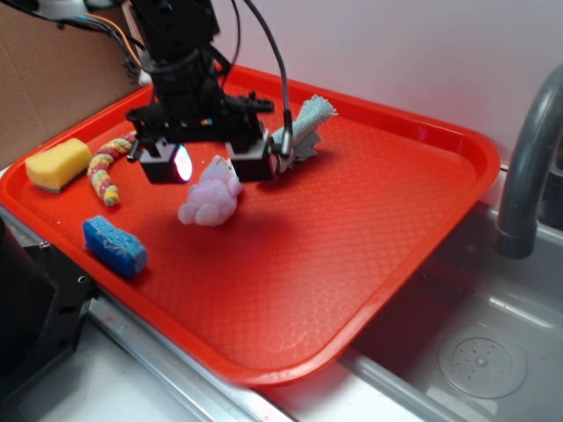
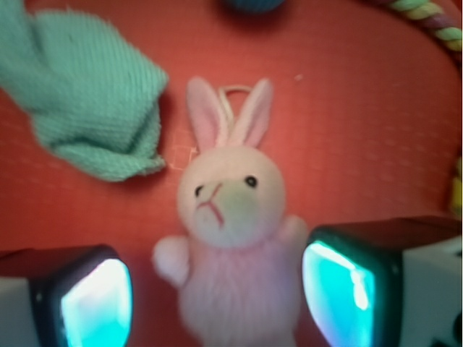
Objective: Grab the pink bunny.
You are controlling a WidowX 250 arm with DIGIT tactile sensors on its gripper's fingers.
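The pink bunny (image 1: 211,198) lies on the red tray (image 1: 369,220), a small fluffy plush with two upright ears. In the wrist view the pink bunny (image 2: 231,238) faces the camera, its body between my two glowing pads (image 2: 98,307). My gripper (image 1: 214,163) hangs just above and around it, open, with a gap on the left side and the right pad close to the bunny's arm. Whether the right pad touches it is unclear.
A light teal knotted cloth (image 1: 303,130) lies just behind the gripper, also the teal cloth (image 2: 90,108) at upper left. A striped rope (image 1: 107,167), yellow sponge (image 1: 57,163) and blue sponge (image 1: 114,245) sit at the tray's left. A grey faucet (image 1: 528,149) and sink stand at right.
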